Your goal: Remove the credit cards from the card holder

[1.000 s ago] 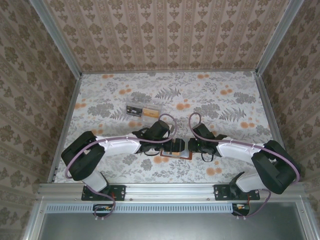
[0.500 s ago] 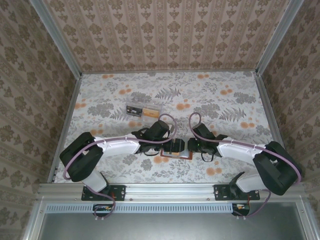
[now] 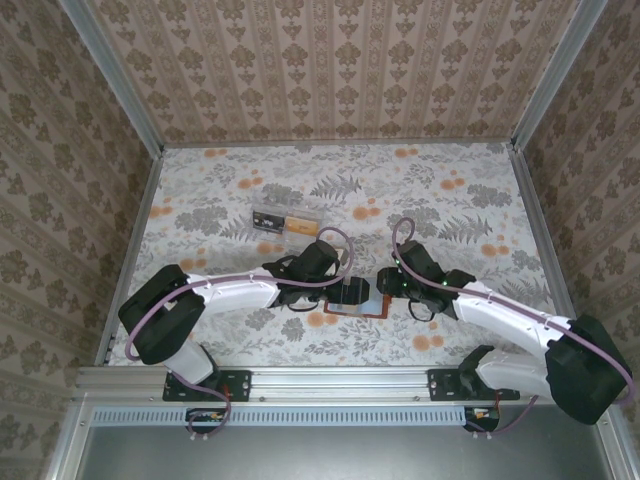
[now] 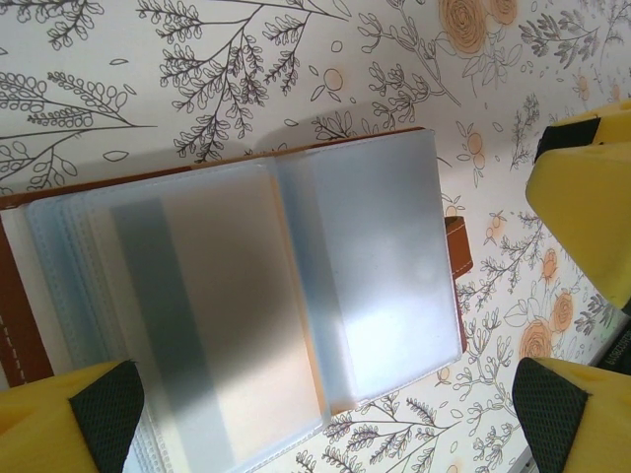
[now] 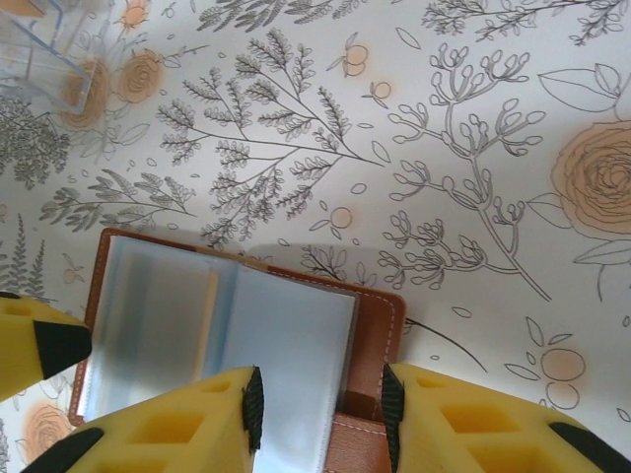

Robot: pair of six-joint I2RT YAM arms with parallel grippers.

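Observation:
The card holder (image 4: 455, 276) lies open on the floral table, brown leather rim around frosted clear sleeves. In the left sleeve sits a credit card (image 4: 232, 296), orange-tan with a dark grey stripe. My left gripper (image 4: 320, 434) hovers wide open just above the pages, one finger at each side of the holder. The right gripper (image 5: 322, 409) stands open astride the holder's (image 5: 380, 325) right edge, with the sleeve edge and the leather clasp tab between its pads. From above, both grippers, left (image 3: 345, 290) and right (image 3: 385, 285), meet over the holder (image 3: 335, 319).
A clear plastic oblong box (image 3: 287, 221) lies on the table beyond the left arm; its corner shows as the clear box (image 5: 39, 49) in the right wrist view. Patterned walls enclose the table on three sides.
The right gripper's jaws have widened around the holder's right edge, and the right arm has swung out to the right. The left gripper has stayed put, and the holder has shifted slightly to the right.

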